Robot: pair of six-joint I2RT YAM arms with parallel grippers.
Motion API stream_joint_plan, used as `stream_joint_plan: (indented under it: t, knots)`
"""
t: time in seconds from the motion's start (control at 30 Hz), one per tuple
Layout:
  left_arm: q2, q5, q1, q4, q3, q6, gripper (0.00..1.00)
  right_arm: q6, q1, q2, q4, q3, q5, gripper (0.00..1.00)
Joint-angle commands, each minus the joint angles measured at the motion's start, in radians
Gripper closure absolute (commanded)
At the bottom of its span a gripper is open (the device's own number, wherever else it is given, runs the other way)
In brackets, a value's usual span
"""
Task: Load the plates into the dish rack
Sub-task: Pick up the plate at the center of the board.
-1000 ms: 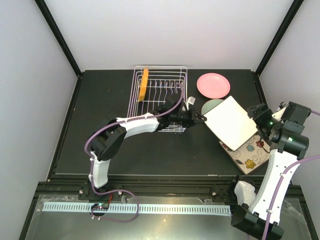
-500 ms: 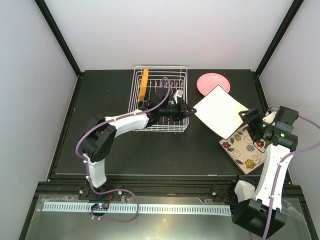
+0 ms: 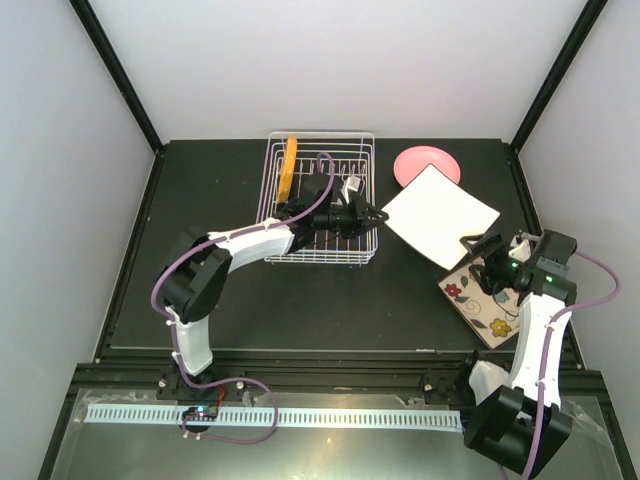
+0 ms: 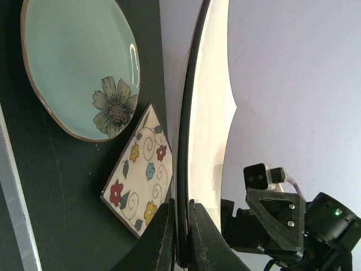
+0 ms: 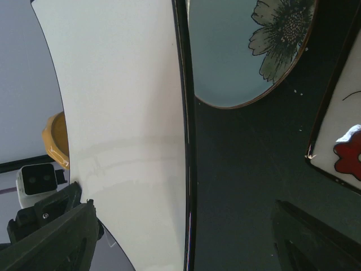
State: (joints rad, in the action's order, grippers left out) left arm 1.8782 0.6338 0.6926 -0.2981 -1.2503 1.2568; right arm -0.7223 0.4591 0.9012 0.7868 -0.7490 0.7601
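1. Dish rack (image 3: 322, 246) sits at 12 o'clock on the desk (image 3: 250, 300). It holds one small orange plate (image 3: 288, 168) on edge at its 10 o'clock corner; other tines bare.
2. Left pincer (image 3: 378, 214) is closed tight on a corner of the white square plate (image 3: 440, 215), held in the air at 3 o'clock of the rack.
3. Right pincer (image 3: 475, 246) gapes wide with nothing gripped; the plate's edge runs between its fingers.
4. Lying on the desk: pale green plate (image 4: 79, 68) under the white one, flowered square plate (image 3: 482, 300) at 5 o'clock, pink plate (image 3: 420, 162) at 1 o'clock.
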Motion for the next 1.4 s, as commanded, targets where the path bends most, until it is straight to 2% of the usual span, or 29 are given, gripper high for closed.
stream_joint_plan:
  t: [0.0,0.3,0.4,0.53,0.63,0.9,1.03,1.27,1.37]
  knots:
    - [-0.097,0.078,-0.008,-0.241,-0.033,0.032,0.98,-0.019,0.006,0.009,-0.080,-0.002,0.045,0.16]
    - [-0.097,0.092,-0.011,-0.233,-0.028,0.029,0.98,-0.059,0.006,0.088,-0.217,-0.018,0.057,0.18]
    - [-0.094,0.095,-0.010,-0.233,-0.025,0.031,0.98,-0.084,0.006,0.126,-0.283,-0.005,0.077,0.25]
    - [-0.085,0.097,-0.011,-0.230,-0.033,0.034,0.98,-0.142,0.005,0.153,-0.421,0.028,0.109,0.41]
    - [-0.079,0.099,-0.011,-0.230,-0.036,0.034,0.98,-0.174,0.002,0.177,-0.507,0.056,0.152,0.44]
    - [-0.067,0.103,-0.008,-0.234,-0.037,0.044,0.98,-0.179,-0.068,0.233,-0.591,0.074,0.175,0.49]
    - [-0.067,0.103,-0.006,-0.232,-0.035,0.044,0.98,-0.203,-0.123,0.253,-0.635,0.077,0.158,0.62]
    - [-0.076,0.104,-0.015,-0.193,-0.039,0.016,0.98,-0.168,-0.128,0.250,-0.589,0.040,0.169,0.98]
    - [-0.082,0.108,-0.028,-0.157,-0.052,-0.006,0.98,-0.148,-0.128,0.234,-0.551,0.020,0.178,0.99]
